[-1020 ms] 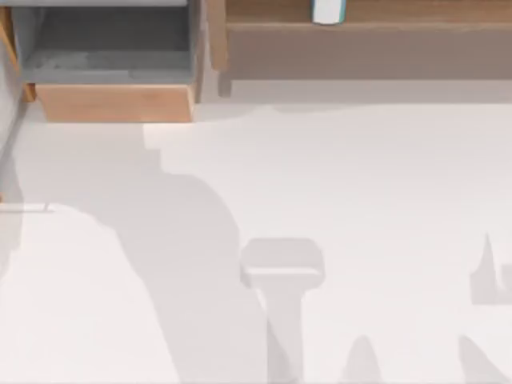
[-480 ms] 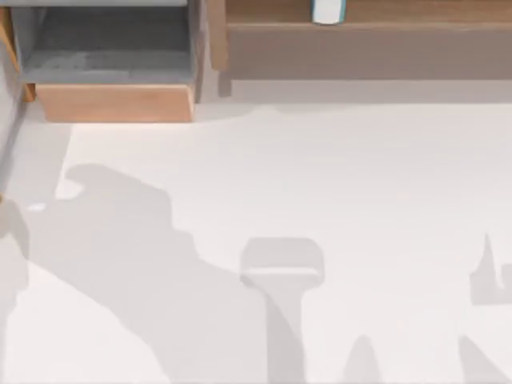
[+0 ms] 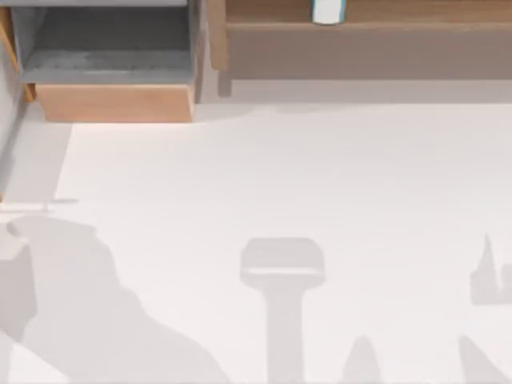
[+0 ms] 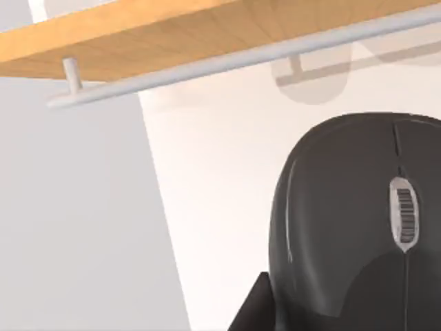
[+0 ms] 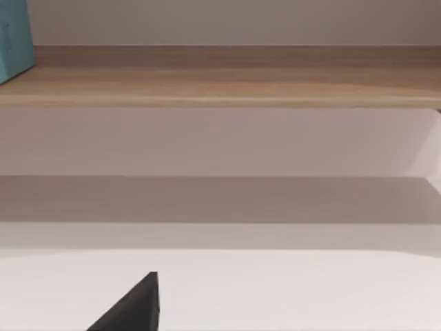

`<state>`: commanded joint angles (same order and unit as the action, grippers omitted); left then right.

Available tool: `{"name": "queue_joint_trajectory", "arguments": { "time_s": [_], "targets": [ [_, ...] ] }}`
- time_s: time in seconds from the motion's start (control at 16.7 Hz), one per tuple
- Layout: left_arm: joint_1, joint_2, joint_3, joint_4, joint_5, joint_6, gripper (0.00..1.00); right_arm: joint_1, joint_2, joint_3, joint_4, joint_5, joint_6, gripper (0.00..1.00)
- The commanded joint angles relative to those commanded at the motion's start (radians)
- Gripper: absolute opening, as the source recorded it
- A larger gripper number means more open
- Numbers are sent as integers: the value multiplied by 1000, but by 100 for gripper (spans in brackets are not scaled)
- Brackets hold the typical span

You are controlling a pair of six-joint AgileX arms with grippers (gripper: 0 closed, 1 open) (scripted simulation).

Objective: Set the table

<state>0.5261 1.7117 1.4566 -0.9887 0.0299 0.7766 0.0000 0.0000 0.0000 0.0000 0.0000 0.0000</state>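
Dev1: Shifted since a second ago: broad grey shadow [image 3: 72,320] on the plain white table top [image 3: 320,176]. It was cast from the middle left down to the near edge; now it is confined to the top view's lower left corner. T-shaped shadow [image 3: 282,272] at near centre is unchanged.

Dev2: Table location?

Dev1: It spans almost the whole top view. It is bordered at the far left by the light-wood drawer with grey inside [image 3: 112,102], pulled open, and at the far right by the long light-wood shelf [image 3: 360,40]. A small white-and-teal container [image 3: 328,11] is seen on that shelf.

Dev2: Left gripper [image 4: 251,310]?

Dev1: A black wedge of it is seen in the left wrist view, right beside a glossy black computer mouse with a grey scroll wheel [image 4: 358,227]. How far the claw is open, or whether the mouse is held, cannot be told. A light-wood panel with a white bar handle [image 4: 207,62] is seen beyond.

Dev2: Right gripper [image 5: 134,307]?

Dev1: Only a black tip is seen, over the table and faced toward the shelf. Its opening cannot be told.
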Motion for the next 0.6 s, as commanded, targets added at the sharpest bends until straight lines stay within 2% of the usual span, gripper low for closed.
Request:
{"name": "queue_joint_trajectory", "arguments": {
  "time_s": [0.6],
  "targets": [
    [57, -121, -520, 197, 22, -179, 0, 0, 0, 0, 0, 0, 0, 100]
  ]
}}
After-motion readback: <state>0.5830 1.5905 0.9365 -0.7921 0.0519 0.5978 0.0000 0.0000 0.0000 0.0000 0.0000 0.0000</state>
